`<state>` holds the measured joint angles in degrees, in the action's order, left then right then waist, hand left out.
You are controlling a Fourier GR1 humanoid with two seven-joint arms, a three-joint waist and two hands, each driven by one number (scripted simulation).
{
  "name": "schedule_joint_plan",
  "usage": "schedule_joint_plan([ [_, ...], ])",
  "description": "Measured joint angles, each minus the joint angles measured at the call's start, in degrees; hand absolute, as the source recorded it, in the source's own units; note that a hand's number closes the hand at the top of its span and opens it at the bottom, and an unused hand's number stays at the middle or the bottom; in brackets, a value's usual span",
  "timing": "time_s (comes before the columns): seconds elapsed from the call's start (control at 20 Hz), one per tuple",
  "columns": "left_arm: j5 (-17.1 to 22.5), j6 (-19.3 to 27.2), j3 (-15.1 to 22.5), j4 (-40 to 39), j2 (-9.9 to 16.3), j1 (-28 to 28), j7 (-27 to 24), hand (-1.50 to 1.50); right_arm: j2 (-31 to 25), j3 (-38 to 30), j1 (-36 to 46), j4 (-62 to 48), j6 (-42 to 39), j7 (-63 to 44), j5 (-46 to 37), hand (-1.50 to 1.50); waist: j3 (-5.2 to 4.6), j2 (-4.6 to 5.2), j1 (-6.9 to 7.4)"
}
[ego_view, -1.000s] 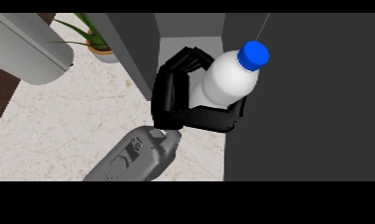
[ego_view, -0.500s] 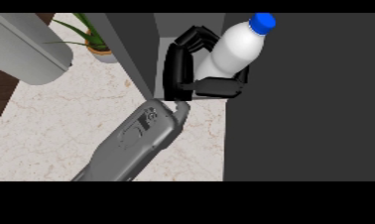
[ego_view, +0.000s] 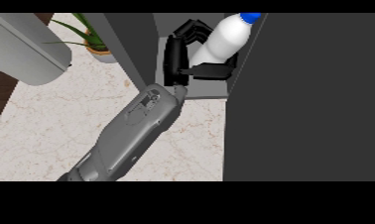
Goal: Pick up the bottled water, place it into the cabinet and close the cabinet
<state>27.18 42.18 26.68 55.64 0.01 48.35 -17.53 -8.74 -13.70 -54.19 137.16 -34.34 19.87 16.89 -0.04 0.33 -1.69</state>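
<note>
The bottled water (ego_view: 227, 37) is white with a blue cap (ego_view: 250, 17) and leans with the cap to the upper right. It sits inside the opening of the dark grey cabinet (ego_view: 135, 44), above the cabinet floor. My left hand (ego_view: 176, 59) is shut on it: the palm lies on the bottle's left, the fingers (ego_view: 192, 27) curl round its far side and the thumb (ego_view: 212, 72) crosses its lower body. The grey forearm (ego_view: 135, 129) comes in from the lower left. The bottle's base is hidden behind the thumb.
A broad dark grey panel (ego_view: 300, 104) of the cabinet fills the right side, close to the bottle. A potted plant (ego_view: 93, 44) stands left of the cabinet. A pale grey rounded object (ego_view: 33, 52) juts in at the upper left over the marble counter (ego_view: 51, 129).
My left hand has carried the bottle up, deeper into the cabinet opening, and the forearm has stretched out after it.
</note>
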Motion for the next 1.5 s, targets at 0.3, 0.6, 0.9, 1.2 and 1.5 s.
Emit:
schedule_joint_plan([
  [0.3,4.4,-1.8,-3.5,-7.9,0.0,2.0,-5.1,1.5,-0.4,-0.8,0.0,-0.2,-0.6,-0.4,1.1,-1.5,-0.03,0.22,-0.66],
  [0.6,5.6,-4.9,-6.8,-16.7,0.0,6.6,-9.4,1.5,-0.6,-0.5,1.4,-0.7,-1.1,-1.2,1.8,-1.5,-0.02,0.2,-0.71],
  [0.9,2.4,-5.2,-6.6,-27.0,0.7,12.1,-10.6,-1.5,-0.6,-0.6,2.2,-1.1,-1.6,-1.0,2.3,-1.5,0.01,0.37,-1.06],
  [1.2,0.6,-5.8,-7.6,-35.9,0.4,16.2,-11.8,-1.5,-0.3,-0.1,2.8,-1.3,-1.8,-1.3,3.0,-1.5,0.0,0.6,-1.49],
  [1.5,0.8,-7.1,-9.7,-40.5,0.3,19.8,-11.9,-1.5,-0.8,-0.2,4.1,-1.2,-1.5,-2.3,3.5,-1.5,-0.02,0.74,-1.72],
])
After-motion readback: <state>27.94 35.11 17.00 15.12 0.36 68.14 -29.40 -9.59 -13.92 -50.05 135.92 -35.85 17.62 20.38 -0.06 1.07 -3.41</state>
